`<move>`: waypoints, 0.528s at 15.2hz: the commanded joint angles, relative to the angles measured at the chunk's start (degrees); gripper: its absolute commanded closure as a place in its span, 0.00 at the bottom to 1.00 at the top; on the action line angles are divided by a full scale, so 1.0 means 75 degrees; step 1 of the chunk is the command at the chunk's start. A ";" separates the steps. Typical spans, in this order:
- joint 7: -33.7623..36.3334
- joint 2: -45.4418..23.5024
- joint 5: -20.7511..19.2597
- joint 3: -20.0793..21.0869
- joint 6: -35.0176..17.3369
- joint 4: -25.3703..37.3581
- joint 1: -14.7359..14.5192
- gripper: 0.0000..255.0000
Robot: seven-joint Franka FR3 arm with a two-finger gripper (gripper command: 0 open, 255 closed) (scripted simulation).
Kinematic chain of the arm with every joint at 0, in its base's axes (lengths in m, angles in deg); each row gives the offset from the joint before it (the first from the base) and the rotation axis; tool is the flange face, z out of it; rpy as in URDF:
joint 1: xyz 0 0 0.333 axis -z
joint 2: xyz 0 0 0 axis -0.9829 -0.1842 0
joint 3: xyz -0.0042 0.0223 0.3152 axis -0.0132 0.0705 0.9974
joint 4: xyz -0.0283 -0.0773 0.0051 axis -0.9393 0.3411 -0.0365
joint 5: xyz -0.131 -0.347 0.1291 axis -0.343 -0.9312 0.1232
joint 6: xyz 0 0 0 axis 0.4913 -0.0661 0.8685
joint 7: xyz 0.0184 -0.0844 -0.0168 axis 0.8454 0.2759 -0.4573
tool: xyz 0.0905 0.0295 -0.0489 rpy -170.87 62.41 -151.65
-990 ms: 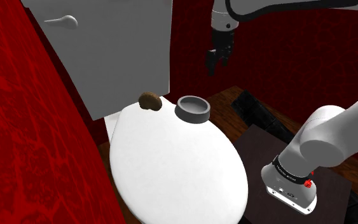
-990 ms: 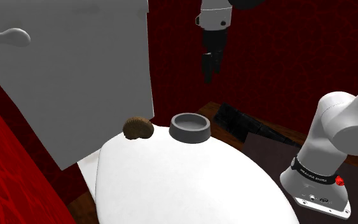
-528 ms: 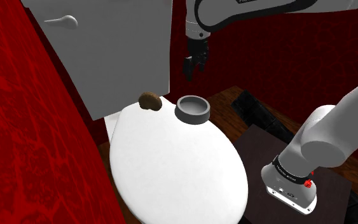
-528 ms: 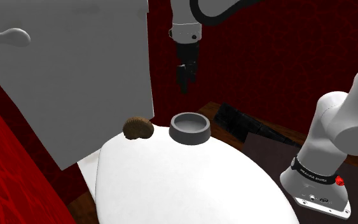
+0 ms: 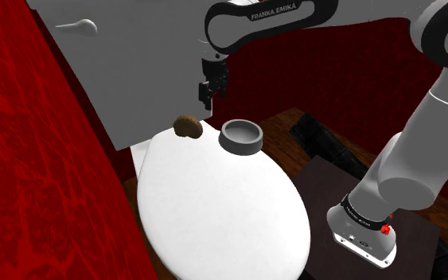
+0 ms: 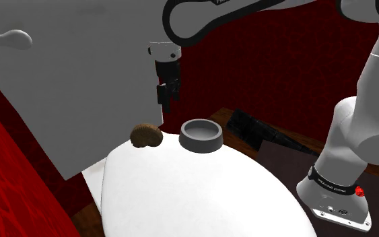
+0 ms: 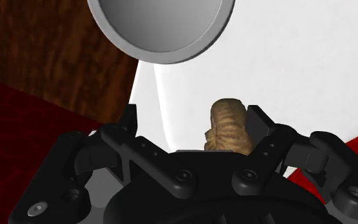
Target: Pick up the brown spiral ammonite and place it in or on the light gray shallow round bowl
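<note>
The black gripper [image 5: 206, 95] hangs on its white arm [image 5: 271, 16] with its two fingers spread apart and nothing between them touching either one; from the wrist I can see both fingertips [image 7: 130, 119] standing well clear of each other. It points down at the brown ribbed ammonite [image 5: 187, 126], which lies below it, apart from the hand and not held. Through the wrist view the shell [image 7: 227, 123] sits in the gap of the gripper [image 7: 194, 121], closer to one finger than the other. In the second exterior view the gripper [image 6: 165, 101] hovers above the ammonite [image 6: 145, 135] and a little toward that view's right. The shell rests on the far end of a white oval surface [image 5: 214, 207], just in front of a tall grey slab [image 5: 134, 64] that carries a rounded lever [image 5: 77, 26]. Near the shell, toward the shoulder view's right, stands the grey shallow round bowl [image 5: 240, 137] on the same white surface, with nothing in it. Red patterned walls [image 5: 39, 175] close in the spot, brown wooden floor [image 7: 44, 44] shows beyond the bowl, and the arm's base sits on a dark stand [image 5: 317, 179].
</note>
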 commanded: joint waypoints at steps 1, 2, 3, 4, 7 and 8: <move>-0.0063 -0.0509 -0.0033 0.0077 -0.0122 0.0389 -0.0087 0.00; -0.0084 -0.0780 -0.0058 0.0117 -0.0136 0.0644 -0.0139 0.00; -0.0106 -0.1053 -0.0086 0.0156 -0.0142 0.0910 -0.0195 0.00; -0.0127 -0.1329 -0.0117 0.0194 -0.0139 0.1187 -0.0253 0.00; -0.0173 -0.1893 -0.0185 0.0263 -0.0106 0.1780 -0.0382 0.00; -0.0170 -0.1906 -0.0188 0.0261 -0.0204 0.1694 -0.0381 0.00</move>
